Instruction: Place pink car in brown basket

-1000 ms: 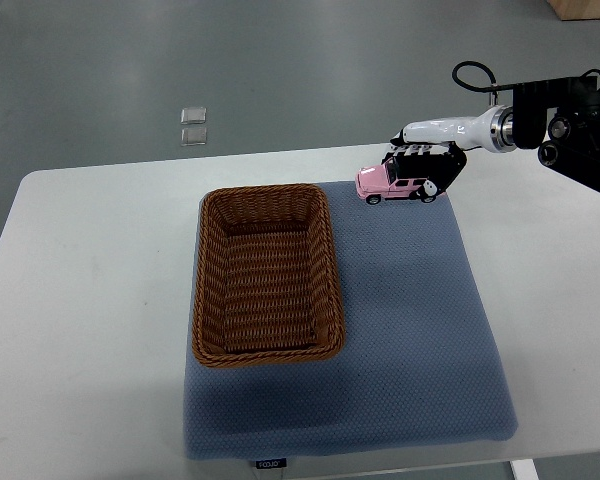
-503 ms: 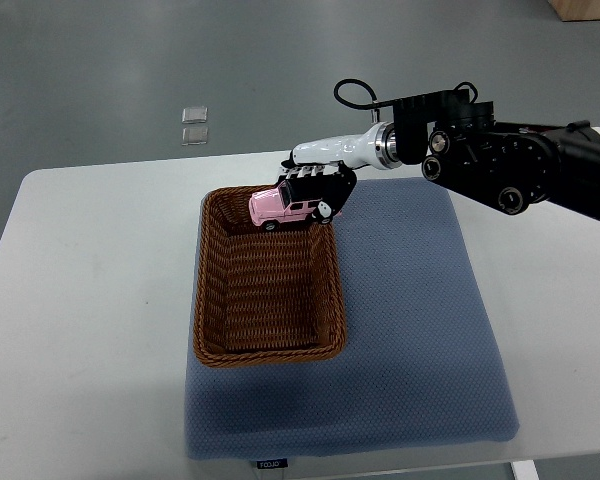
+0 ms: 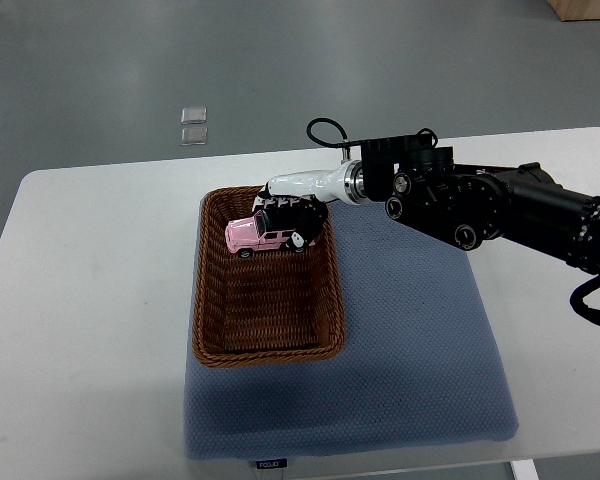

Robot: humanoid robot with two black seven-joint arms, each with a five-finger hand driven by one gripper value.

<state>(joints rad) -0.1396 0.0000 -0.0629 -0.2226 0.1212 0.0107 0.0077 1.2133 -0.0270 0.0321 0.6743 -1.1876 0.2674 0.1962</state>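
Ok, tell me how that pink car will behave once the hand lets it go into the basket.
The pink car looks small and rigid, probably light: the right hand carries it in its fingertips. On wheels, it may roll slightly. The brown basket has raised woven walls that should stop it.

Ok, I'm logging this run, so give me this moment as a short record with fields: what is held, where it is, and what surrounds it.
working hand: right hand, arm in from the picture's right
held item: pink car, gripped by the fingers
car position: over the far end of the brown basket, not released
basket contents: no other item seen
basket support: blue mat on the white table
left hand: not in view
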